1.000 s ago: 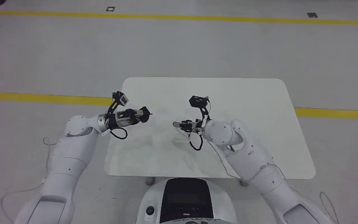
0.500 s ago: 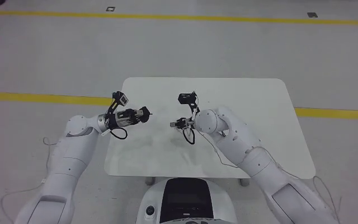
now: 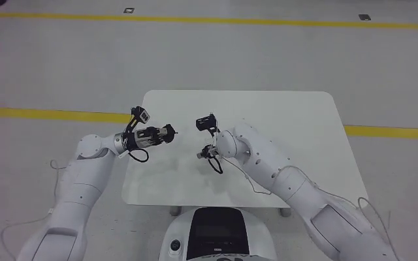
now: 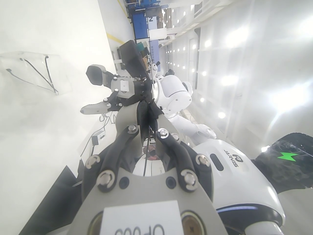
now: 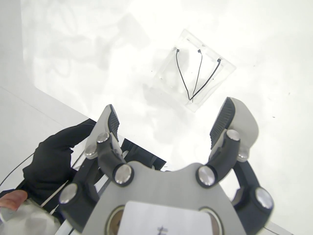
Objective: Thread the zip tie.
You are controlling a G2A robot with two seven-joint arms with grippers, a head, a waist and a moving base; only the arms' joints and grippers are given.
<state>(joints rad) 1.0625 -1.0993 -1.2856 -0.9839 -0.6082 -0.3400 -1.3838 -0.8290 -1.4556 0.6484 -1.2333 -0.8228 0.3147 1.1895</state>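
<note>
My right gripper [image 3: 203,154] hangs over the left-centre of the white, rounded-corner table [image 3: 294,124] in the top view. It points mostly down at the table; my left gripper [image 3: 171,132] sits over the table's left part near the edge, and a gap of bare tabletop lies between the two. From up here I cannot make out either set of fingers. Through the left wrist camera I see the left gripper's two pale fingers pressed together at the tips. A dark strip runs between them, and I cannot tell whether it is the rubber padding or something pinched. Beyond them the right gripper is over the table, its fingers spread wide. Near it, flat on the table, lies a shallow, square, clear plastic tray [image 4: 61,74] holding thin black plastic zip ties [image 4: 39,75], loose and partly crossing. Through the right wrist camera, the right gripper's ribbed black pads [image 5: 113,121] stand far apart. The tray lies on the table ahead of the fingertips, near them but not touching. I count three zip ties inside. Their small square heads are spaced along one side of the tray, and their tails converge, two of them crossing, near the corner closest to the gripper. Each lies as an open, unlooped strip.
</note>
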